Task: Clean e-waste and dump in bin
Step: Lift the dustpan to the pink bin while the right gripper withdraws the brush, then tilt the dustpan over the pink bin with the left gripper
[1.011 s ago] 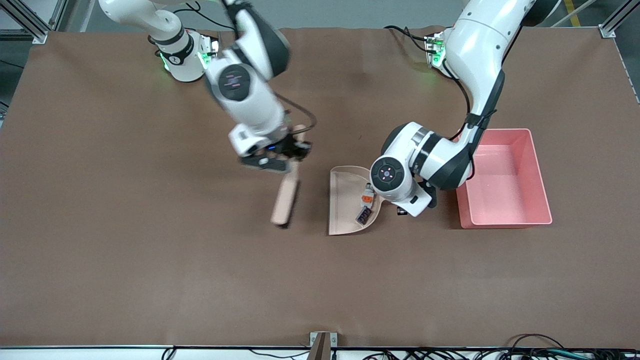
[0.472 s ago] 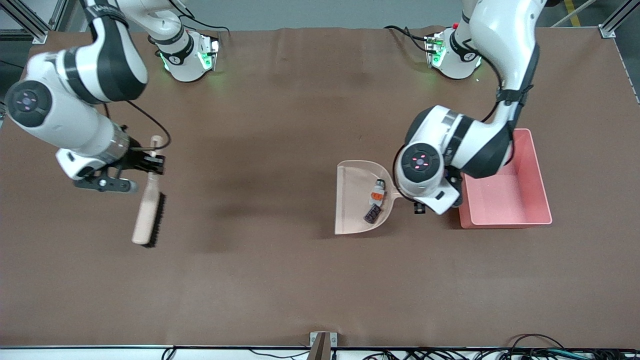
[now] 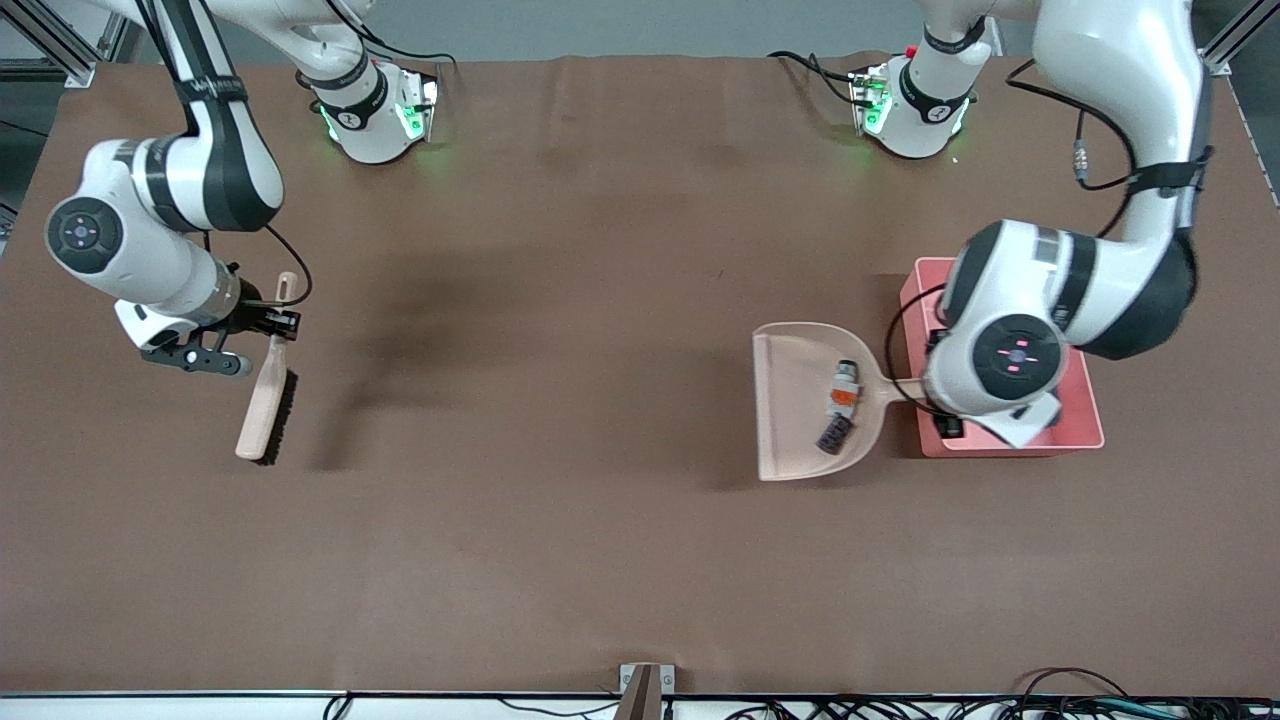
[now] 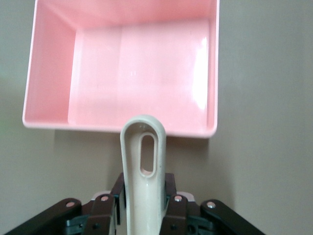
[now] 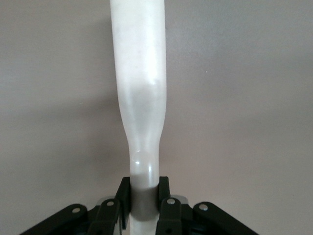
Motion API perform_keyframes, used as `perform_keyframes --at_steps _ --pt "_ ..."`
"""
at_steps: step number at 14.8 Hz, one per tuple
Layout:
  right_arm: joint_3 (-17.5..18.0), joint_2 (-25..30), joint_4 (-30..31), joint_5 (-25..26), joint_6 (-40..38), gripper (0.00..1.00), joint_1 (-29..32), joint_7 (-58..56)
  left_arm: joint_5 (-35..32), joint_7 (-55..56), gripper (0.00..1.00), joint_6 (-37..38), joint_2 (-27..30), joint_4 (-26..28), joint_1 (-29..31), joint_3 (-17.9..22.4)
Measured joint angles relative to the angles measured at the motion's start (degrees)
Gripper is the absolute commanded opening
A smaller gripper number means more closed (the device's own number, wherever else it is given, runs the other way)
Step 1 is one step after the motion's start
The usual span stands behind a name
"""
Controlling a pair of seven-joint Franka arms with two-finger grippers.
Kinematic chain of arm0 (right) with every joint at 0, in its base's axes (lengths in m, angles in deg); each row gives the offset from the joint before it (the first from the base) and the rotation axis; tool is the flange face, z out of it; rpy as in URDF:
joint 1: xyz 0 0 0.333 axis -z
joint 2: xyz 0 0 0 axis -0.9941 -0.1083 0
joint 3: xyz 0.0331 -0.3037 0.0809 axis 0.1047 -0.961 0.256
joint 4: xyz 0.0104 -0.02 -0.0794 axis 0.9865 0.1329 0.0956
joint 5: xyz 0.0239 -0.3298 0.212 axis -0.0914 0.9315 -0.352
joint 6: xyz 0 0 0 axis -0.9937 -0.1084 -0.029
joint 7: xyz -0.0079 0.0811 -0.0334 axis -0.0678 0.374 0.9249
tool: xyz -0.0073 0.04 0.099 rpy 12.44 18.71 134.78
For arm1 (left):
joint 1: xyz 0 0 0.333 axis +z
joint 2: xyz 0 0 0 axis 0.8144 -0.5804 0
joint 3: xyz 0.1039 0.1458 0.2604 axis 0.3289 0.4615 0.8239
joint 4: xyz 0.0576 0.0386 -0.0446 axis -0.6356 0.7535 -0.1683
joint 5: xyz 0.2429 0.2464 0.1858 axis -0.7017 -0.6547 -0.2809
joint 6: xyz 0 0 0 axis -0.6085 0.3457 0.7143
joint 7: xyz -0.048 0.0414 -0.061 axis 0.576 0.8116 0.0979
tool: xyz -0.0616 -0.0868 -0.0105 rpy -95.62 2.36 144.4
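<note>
The left gripper [image 4: 143, 215] pinches the dustpan [image 3: 800, 400] handle over the pink bin [image 3: 1085, 420]; both e-waste parts [image 3: 838, 405] lie in the pan. The right gripper [image 5: 143, 203] clamps the brush [image 3: 265, 400] handle over the table's right-arm end.

lighting: even, bright overhead light on the brown table mat [image 3: 560, 560]. shadows: soft dark patches on the mat beside the brush [image 3: 265, 400] and beside the dustpan [image 3: 800, 400], edges diffuse. glare: white sheen on the arms' shells; pale highlights on the floor of the bin [image 4: 142, 73] in the left wrist view; a small bright spot on the brush handle in the right wrist view. colour: green glow at both arm bases. focus: front view sharp throughout; both wrist views soft and washed, nearest parts hazy.
</note>
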Motion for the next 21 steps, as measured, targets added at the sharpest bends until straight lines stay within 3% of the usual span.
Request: perform_keyframes --at_steps 6,8,9,10,11,14,18,21 --pt "0.10 -6.11 7.00 0.02 14.12 0.00 1.82 -1.74 -1.77 -8.81 0.01 0.00 4.33 3.69 10.24 0.21" --pt "0.11 -7.58 7.34 0.02 15.65 0.06 2.07 -1.95 -4.44 -10.85 0.00 -0.42 5.04 5.14 12.72 0.20" --pt "0.12 -7.72 7.32 0.02 16.02 0.27 2.10 -2.00 -5.61 -12.13 0.00 -1.21 5.66 6.33 14.12 0.20" --pt "0.17 -7.71 7.25 0.02 16.15 0.53 2.10 -2.02 -6.91 -13.46 0.00 -2.46 6.53 7.93 15.64 0.19" --pt "0.24 -7.72 7.15 0.02 16.17 0.64 2.10 -2.03 -8.47 -14.59 0.00 -3.96 7.58 9.84 17.16 0.19" --pt "0.50 -7.72 6.61 0.03 16.28 0.79 2.10 -2.07 -12.68 -16.46 0.01 -8.29 10.77 15.69 20.89 0.21" --pt "0.64 -7.71 5.24 0.03 16.28 1.00 2.13 -2.08 -18.80 -15.59 0.00 -9.84 12.58 19.97 21.36 0.06" --pt "0.60 -6.83 3.71 0.03 15.94 1.00 2.51 -2.09 -25.83 -11.22 0.00 -9.85 12.74 22.47 21.01 -1.83"
